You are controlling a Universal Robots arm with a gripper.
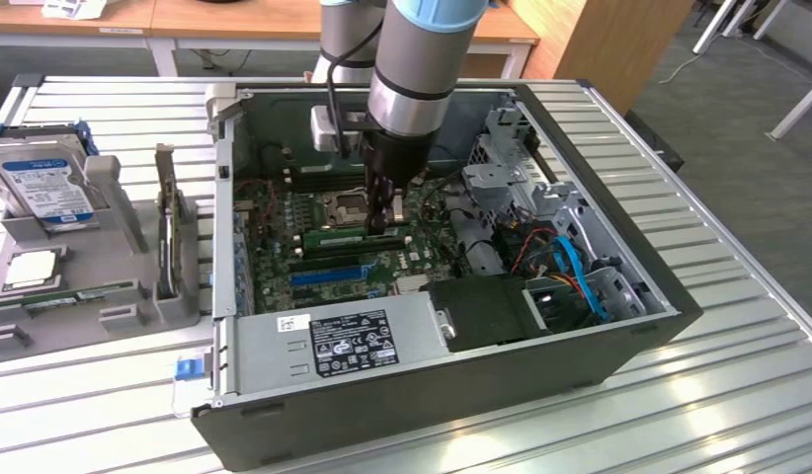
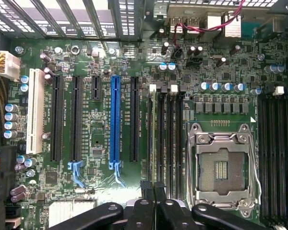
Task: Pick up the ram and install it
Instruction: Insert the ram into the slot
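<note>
The ram (image 1: pixel 338 238) is a thin green stick standing on edge in a memory slot of the motherboard (image 1: pixel 281 247), just beside the CPU socket (image 1: pixel 347 207). My gripper (image 1: pixel 381 227) reaches straight down into the open computer case, and its fingertips pinch the ram's upper edge near one end. In the wrist view the ram (image 2: pixel 151 134) is seen edge-on, in the slot nearest the blue expansion slot (image 2: pixel 115 120). It runs straight in between the black fingers (image 2: pixel 145 190) of the gripper (image 2: pixel 152 188), which is shut on it.
Empty black memory slots (image 2: pixel 175 139) lie between the ram and the CPU socket (image 2: pixel 221 167). A power supply (image 1: pixel 354 336), drive cage (image 1: pixel 512 178) and blue cables (image 1: pixel 578 272) crowd the case. A grey holder (image 1: pixel 77 296) at the exterior view's left carries a hard drive (image 1: pixel 43 183) and other parts.
</note>
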